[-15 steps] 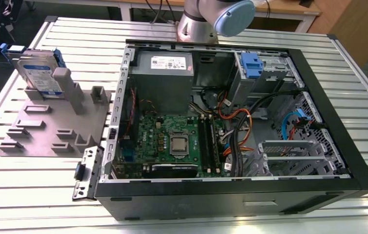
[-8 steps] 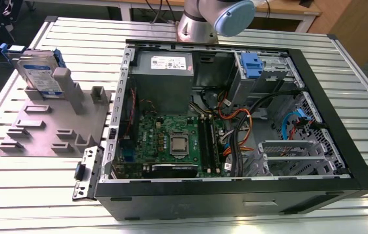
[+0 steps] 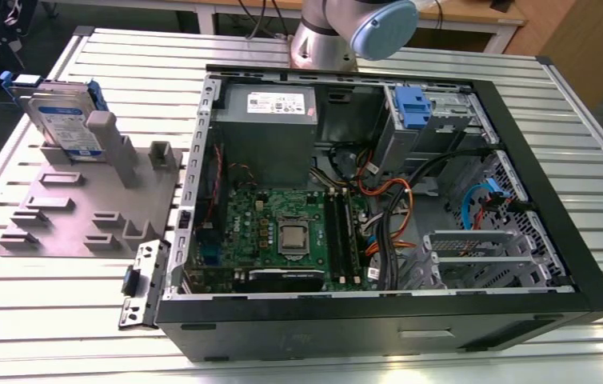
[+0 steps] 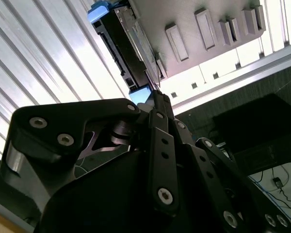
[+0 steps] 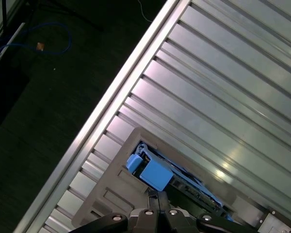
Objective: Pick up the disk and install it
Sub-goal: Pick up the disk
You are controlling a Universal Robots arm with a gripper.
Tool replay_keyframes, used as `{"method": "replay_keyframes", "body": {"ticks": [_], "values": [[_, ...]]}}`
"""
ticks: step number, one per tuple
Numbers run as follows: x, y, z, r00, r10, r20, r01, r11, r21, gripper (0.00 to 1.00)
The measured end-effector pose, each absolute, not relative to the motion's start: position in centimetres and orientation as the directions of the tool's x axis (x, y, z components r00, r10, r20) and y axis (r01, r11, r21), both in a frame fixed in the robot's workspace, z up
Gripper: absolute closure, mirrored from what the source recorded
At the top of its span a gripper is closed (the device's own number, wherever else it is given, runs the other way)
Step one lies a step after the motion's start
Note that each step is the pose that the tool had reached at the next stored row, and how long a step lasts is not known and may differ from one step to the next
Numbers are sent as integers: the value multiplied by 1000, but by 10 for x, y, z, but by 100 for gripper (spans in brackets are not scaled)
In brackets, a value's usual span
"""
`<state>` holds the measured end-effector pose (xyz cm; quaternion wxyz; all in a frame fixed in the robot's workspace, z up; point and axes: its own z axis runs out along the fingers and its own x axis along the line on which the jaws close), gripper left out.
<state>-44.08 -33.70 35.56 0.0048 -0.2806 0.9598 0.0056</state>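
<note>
The disk (image 3: 65, 120), silver with a white-and-blue label and blue rails, stands on edge in a slot at the far end of the grey holder plate (image 3: 77, 204), at the exterior view's left. In both wrist views I look down on it edge-on: the disk (image 4: 131, 48) and its blue rail end (image 5: 153, 172). My gripper (image 4: 157, 94) hangs above the disk, apart from it, with its fingers closed together and nothing between them. The same gripper (image 5: 157, 195) points toward the disk in the first wrist view.
An open black computer case (image 3: 557, 200) lies on the slatted metal table (image 3: 45, 312), with the motherboard (image 3: 280, 232), a grey power-supply box (image 3: 269, 104) and a drive bay with a blue latch (image 3: 413, 108). The arm's base (image 3: 329, 32) rises behind the case.
</note>
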Motion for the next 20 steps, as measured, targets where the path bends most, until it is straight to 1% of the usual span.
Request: {"method": "replay_keyframes", "body": {"ticks": [20], "values": [[-441, -337, 356, -815, -579, -12, -579, 815, 8, 89]]}}
